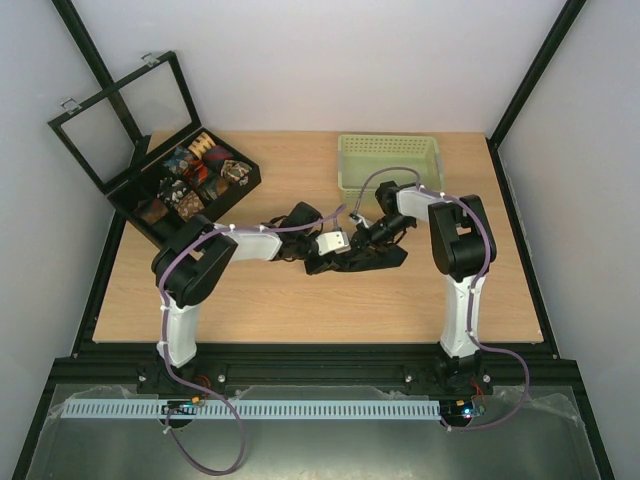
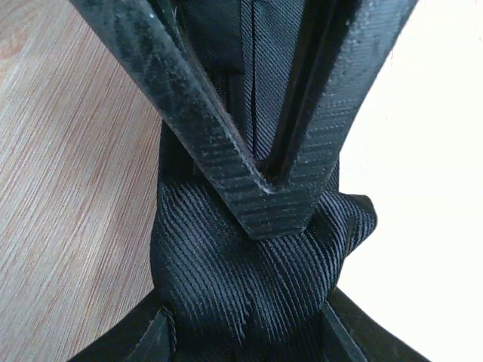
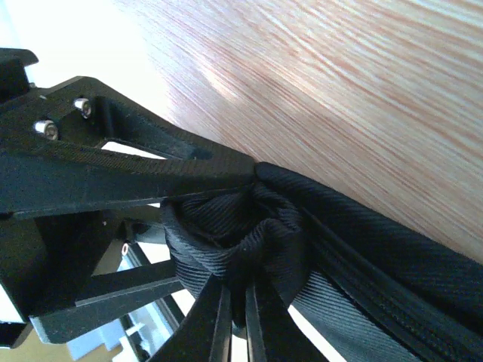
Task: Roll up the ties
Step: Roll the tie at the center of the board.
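The plain black tie (image 1: 368, 262) lies bunched on the wooden table between my two grippers. My left gripper (image 1: 336, 244) is shut on a wad of its ribbed fabric, which fills the gap between the fingers in the left wrist view (image 2: 245, 341). My right gripper (image 1: 362, 235) is shut on the same tie. Its narrow fingers pinch a fold at the centre of the loose coil (image 3: 240, 305). The tie's tail runs off to the right along the table (image 3: 392, 264). The right gripper's fingers (image 2: 226, 151) cross above the wad in the left wrist view. Several small patterned coils (image 1: 196, 170) sit in the box.
The black compartmented box (image 1: 150, 228) stands at the back left with its framed lid (image 1: 120, 112) open. The pale green perforated basket (image 1: 390, 163) stands at the back, just behind the right gripper. Bare wood lies in front of both grippers.
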